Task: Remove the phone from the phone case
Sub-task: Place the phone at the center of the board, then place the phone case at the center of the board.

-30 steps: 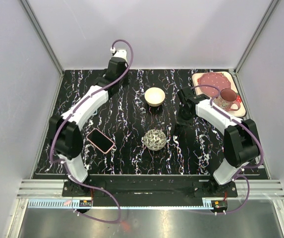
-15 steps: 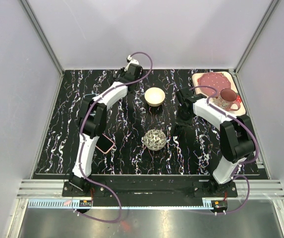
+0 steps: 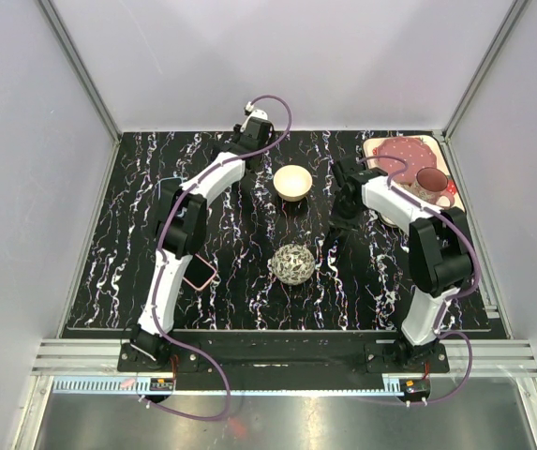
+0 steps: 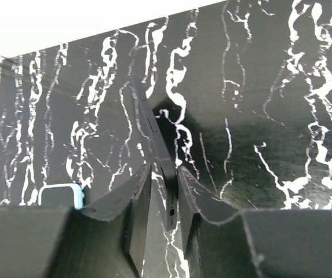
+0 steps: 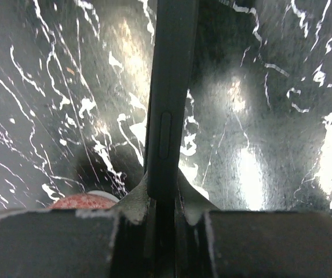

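A thin black phone (image 4: pixel 154 130) stands on edge between the fingers of my left gripper (image 4: pixel 164 171), its port end toward the camera. It leans on the right finger (image 4: pixel 190 194), and a gap separates it from the left finger (image 4: pixel 137 202), so the jaws are open. In the top view this gripper (image 3: pixel 246 155) is at the back of the table, left of the bowl. My right gripper (image 5: pixel 164 182) is shut on the edge of a dark phone case (image 5: pixel 168 87) with a raised side button. From above, the case (image 3: pixel 330 242) points down at the table below that gripper (image 3: pixel 341 211).
A cream bowl (image 3: pixel 292 182) and a wire ball (image 3: pixel 293 264) sit mid-table. A pink-rimmed phone (image 3: pixel 202 274) lies partly under the left arm. A tray (image 3: pixel 390 150) with a mug (image 3: pixel 429 186) stands at the back right. A light blue rim (image 4: pixel 61 194) shows beside the left finger.
The left arm swung its elbow inward and its gripper moved lower and turned; its jaws have parted from the phone. The right arm shifted slightly.
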You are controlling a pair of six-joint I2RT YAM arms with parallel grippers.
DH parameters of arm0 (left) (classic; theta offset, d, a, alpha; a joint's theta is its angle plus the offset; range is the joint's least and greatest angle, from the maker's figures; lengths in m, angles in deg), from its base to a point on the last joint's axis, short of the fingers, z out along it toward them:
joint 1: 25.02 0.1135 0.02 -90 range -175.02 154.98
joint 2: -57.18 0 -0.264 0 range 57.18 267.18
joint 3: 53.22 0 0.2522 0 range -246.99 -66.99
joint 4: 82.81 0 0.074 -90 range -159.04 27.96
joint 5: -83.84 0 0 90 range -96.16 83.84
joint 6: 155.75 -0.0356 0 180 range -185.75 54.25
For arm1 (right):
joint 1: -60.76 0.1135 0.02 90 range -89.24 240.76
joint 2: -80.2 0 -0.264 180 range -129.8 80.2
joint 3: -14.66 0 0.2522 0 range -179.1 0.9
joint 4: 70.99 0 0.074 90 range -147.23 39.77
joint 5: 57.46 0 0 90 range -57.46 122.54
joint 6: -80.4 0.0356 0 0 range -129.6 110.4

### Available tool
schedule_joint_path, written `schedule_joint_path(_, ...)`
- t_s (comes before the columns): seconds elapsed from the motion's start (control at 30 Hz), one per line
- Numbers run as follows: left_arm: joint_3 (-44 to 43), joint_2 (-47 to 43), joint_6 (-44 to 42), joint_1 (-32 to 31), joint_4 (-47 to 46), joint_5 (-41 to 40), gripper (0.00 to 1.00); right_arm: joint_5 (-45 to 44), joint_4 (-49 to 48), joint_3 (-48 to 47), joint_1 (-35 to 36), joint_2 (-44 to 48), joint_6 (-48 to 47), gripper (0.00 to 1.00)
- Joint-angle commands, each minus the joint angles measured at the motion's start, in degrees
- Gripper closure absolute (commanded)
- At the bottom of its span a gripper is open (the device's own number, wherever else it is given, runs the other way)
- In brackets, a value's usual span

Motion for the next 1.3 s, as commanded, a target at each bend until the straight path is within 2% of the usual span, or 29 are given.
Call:
schedule_joint_path(0.0,-3.1,-1.0,3.1,-0.3,0.9,6.5,0.65,-4.2,-6.9,-5.5,-3.2,-5.5,0.8,0.99)
schedule_joint_path(0.1,-3.1,-1.4,5.2,-0.3,2.2,9.5,0.59,-4.8,-7.8,-9.8,-4.6,-7.3,-0.8,1.0)
schedule_joint_path(0.27,-2.8,-1.6,3.7,-0.1,3.3,12.9,0.45,-3.3,-12.5,-9.9,-5.3,-7.1,-1.5,1.0)
schedule_joint_path(0.37,-2.2,-3.2,4.8,0.3,5.1,14.0,0.37,-2.3,-15.7,-6.5,-6.1,-5.6,-0.9,1.0)
schedule_joint_path(0.43,-0.2,-5.2,6.7,1.0,5.7,15.3,0.27,1.3,-20.4,-0.9,-6.9,-4.2,-0.9,1.0)
schedule_joint_path(0.53,3.7,-11.0,8.3,2.7,6.3,19.3,0.23,8.1,-25.8,7.4,-8.6,-0.3,-0.9,0.87)
schedule_joint_path(0.67,7.0,-16.2,11.8,6.3,9.5,24.3,0.22,7.5,-27.3,15.1,-9.1,7.2,-0.9,0.82)
schedule_joint_path(0.73,10.0,-19.7,15.3,9.3,11.4,27.0,0.21,7.6,-26.8,18.1,-9.2,8.7,-1.4,0.59)
schedule_joint_path(0.77,11.3,-21.1,16.6,10.4,12.1,29.5,0.2,7.5,-24.9,18.6,-9.2,9.2,-2.1,0.42)
schedule_joint_path(0.83,16.2,-25.0,19.5,13.4,12.1,31.6,0.17,6.0,-22.5,18.9,-9.2,9.5,-2.4,0.18)
schedule_joint_path(0.93,22.5,-29.0,20.6,15.9,12.4,32.8,0.16,2.5,-19.1,19.6,-9.2,11.3,-2.8,0.11)
schedule_joint_path(1.03,26.3,-31.0,19.9,17.3,14.7,30.1,0.14,-1.2,-16.9,20.3,-9.2,15.2,-2.7,0.08)
schedule_joint_path(1.17,31.5,-32.8,18.5,19.4,16.1,25.0,0.11,-3.5,-14.6,20.0,-9.3,21.7,-3.3,0.07)
schedule_joint_path(1.27,32.1,-31.5,14.7,21.7,17.4,25.3,0.05,-2.3,-14.5,19.9,-9.2,26.0,-3.7,0.07)
